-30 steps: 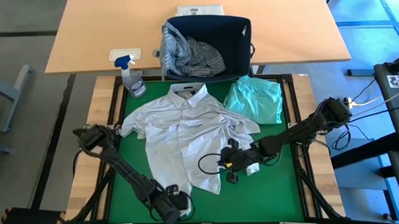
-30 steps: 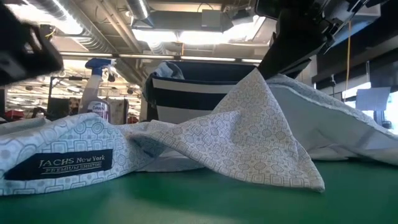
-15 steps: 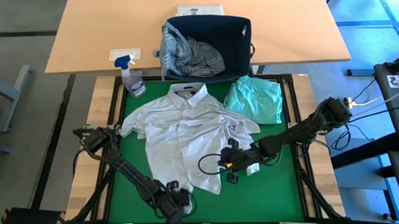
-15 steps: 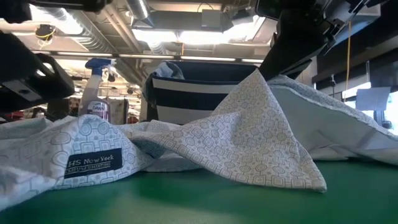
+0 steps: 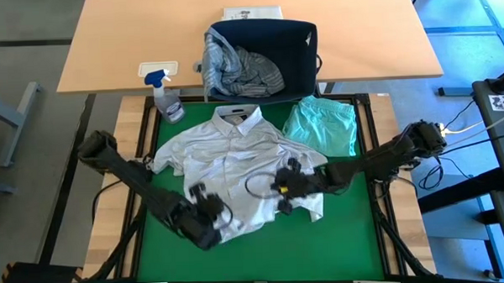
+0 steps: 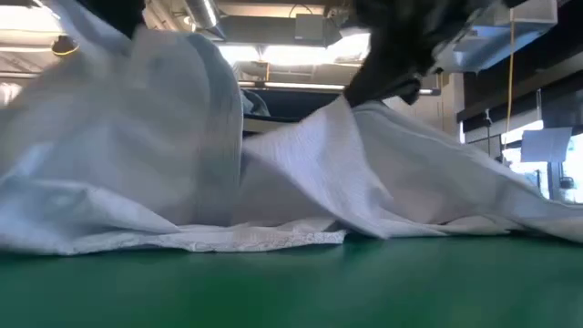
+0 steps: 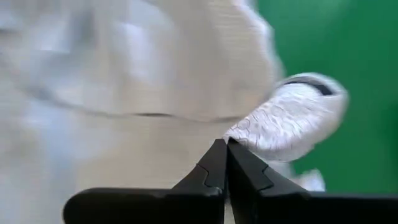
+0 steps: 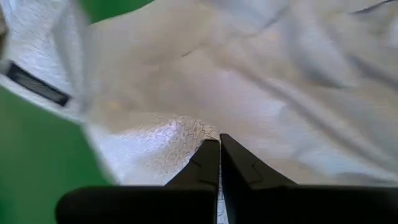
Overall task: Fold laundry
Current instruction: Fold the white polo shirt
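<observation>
Gripper: we see our right gripper with its two dark fingers pressed together, pinching a fold of the white patterned shirt.
Shirt: rumpled, spreading beyond the gripper.
Label: a dark tag near the shirt's edge.
Surface: green mat beside that edge.

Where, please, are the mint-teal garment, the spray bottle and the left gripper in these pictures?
mint-teal garment (image 5: pixel 323 127): high view, middle of the folded cloth.
spray bottle (image 5: pixel 168 103): high view, its clear body.
left gripper (image 7: pixel 225 151): left wrist view, meeting fingertips, pinching the white shirt (image 5: pixel 227 155).
</observation>
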